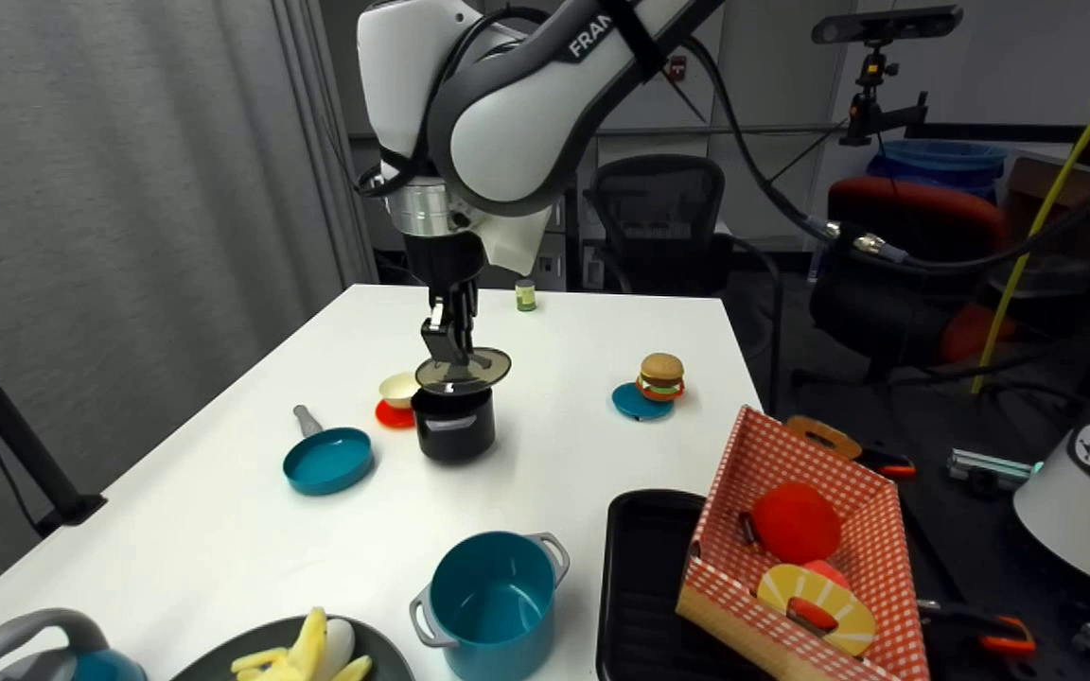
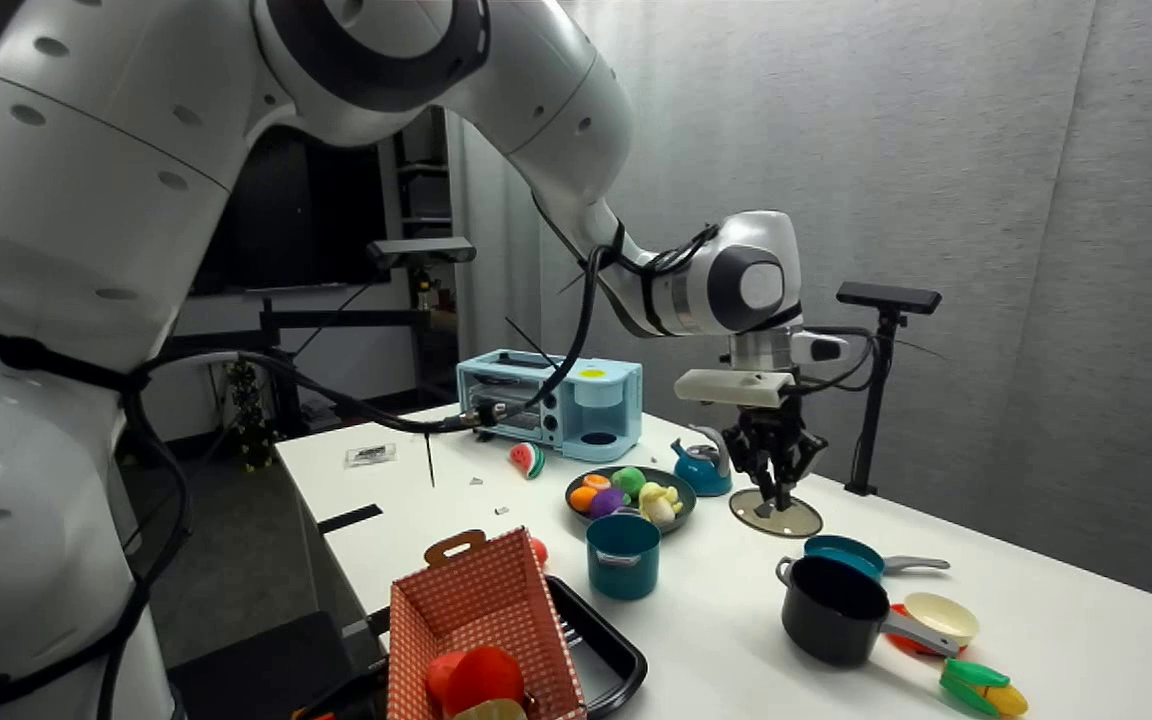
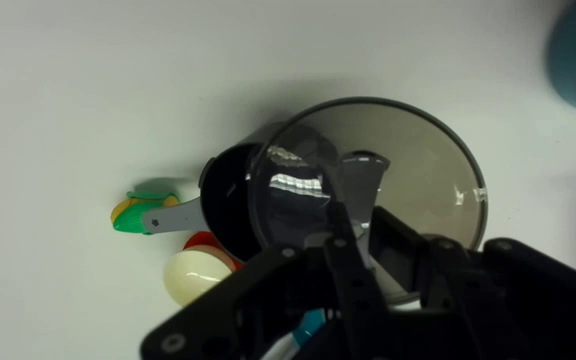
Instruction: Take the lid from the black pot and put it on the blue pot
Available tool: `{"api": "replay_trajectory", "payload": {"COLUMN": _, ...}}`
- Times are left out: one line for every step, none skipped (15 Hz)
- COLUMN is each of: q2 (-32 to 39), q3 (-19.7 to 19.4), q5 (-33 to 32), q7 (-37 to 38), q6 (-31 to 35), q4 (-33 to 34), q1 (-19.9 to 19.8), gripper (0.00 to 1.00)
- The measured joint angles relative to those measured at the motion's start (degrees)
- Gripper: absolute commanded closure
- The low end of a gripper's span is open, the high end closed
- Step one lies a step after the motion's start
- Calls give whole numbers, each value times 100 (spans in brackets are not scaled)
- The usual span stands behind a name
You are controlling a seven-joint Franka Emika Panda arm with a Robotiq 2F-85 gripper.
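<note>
Lid [image 1: 471, 374]: raised clear of the black pot [image 1: 455, 433] and offset toward the blue pot [image 1: 498, 619], which it does not yet cover. Gripper [image 3: 360, 220]: narrow, holding the lid by its top; from where I stand the contact is mostly hidden, so firmness of hold cannot be checked. Likely faults: sharp motion may let the lid swivel or slip if the hold is shallow. The lid appears slightly tilted; lowered that way, it could catch one side of the blue pot and slide off. Off-centre release could do likewise. Overshoot could strike the food [image 1: 310, 653] on the plate [image 1: 388, 653] beside the blue pot.
</note>
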Motion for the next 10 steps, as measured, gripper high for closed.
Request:
{"api": "replay_trajectory", "payload": {"q2": -121, "q3": 16, "q5": -18, "q7": 31, "q6": -64, "q4": -148, "q1": 77, "gripper": 96}}
{"api": "replay_trajectory", "payload": {"q2": -216, "q3": 48, "q5": -40, "q7": 58, "q6": -114, "q4": -280, "q1": 154, "gripper": 96}}
{"api": "replay_trajectory", "payload": {"q2": -292, "q3": 86, "q5": -59, "q7": 89, "q6": -165, "q4": -394, "q1": 231, "gripper": 96}}
{"api": "replay_trajectory", "payload": {"q2": -349, "q3": 140, "q5": -88, "q7": 119, "q6": -207, "q4": -496, "q1": 313, "gripper": 96}}
{"api": "replay_trajectory", "payload": {"q2": -386, "q3": 193, "q5": -120, "q7": 148, "q6": -247, "q4": -571, "q1": 391, "gripper": 96}}
{"api": "replay_trajectory", "payload": {"q2": -418, "q3": 255, "q5": -157, "q7": 182, "q6": -296, "q4": -640, "q1": 470, "gripper": 96}}
{"api": "replay_trajectory", "payload": {"q2": -435, "q3": 309, "q5": -192, "q7": 215, "q6": -335, "q4": -690, "q1": 546, "gripper": 96}}
{"api": "replay_trajectory", "payload": {"q2": -451, "q3": 357, "q5": -240, "q7": 244, "q6": -373, "q4": -738, "q1": 627, "gripper": 96}}
{"api": "replay_trajectory", "payload": {"q2": -462, "q3": 396, "q5": -287, "q7": 267, "q6": -405, "q4": -782, "q1": 698, "gripper": 96}}
{"api": "replay_trajectory", "payload": {"q2": -470, "q3": 435, "q5": -339, "q7": 288, "q6": -423, "q4": -821, "q1": 757, "gripper": 96}}
